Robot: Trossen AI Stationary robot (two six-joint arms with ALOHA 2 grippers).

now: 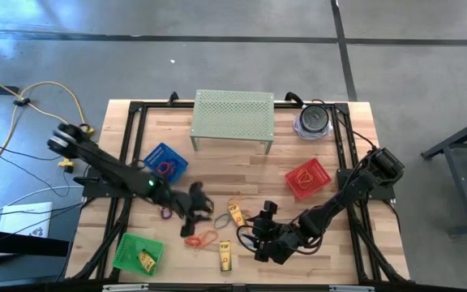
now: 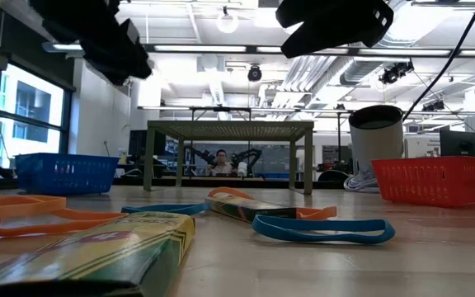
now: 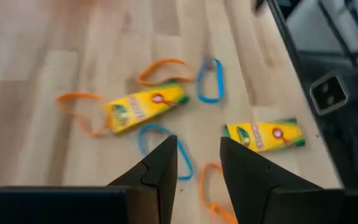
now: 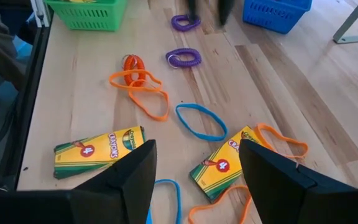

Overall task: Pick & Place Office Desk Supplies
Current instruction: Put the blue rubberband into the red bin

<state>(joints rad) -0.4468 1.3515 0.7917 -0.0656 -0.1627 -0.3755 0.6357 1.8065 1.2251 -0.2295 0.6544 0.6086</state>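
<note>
Left tool [image 3: 194, 162] parted, empty, over blue loop [image 3: 166, 149], right tool [image 4: 197, 168] open above crayon boxes [image 4: 225, 163].

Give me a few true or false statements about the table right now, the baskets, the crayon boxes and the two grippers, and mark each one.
1. The green basket holds a yellow crayon box. True.
2. The left gripper grips a blue band. False: its fingers stand apart with nothing between them; the blue band lies on the table.
3. The right gripper is open. True.
4. The red basket sits on the stand. False: it sits on the table, apart from the stand.
5. Two crayon boxes lie loose on the table. True.
</note>
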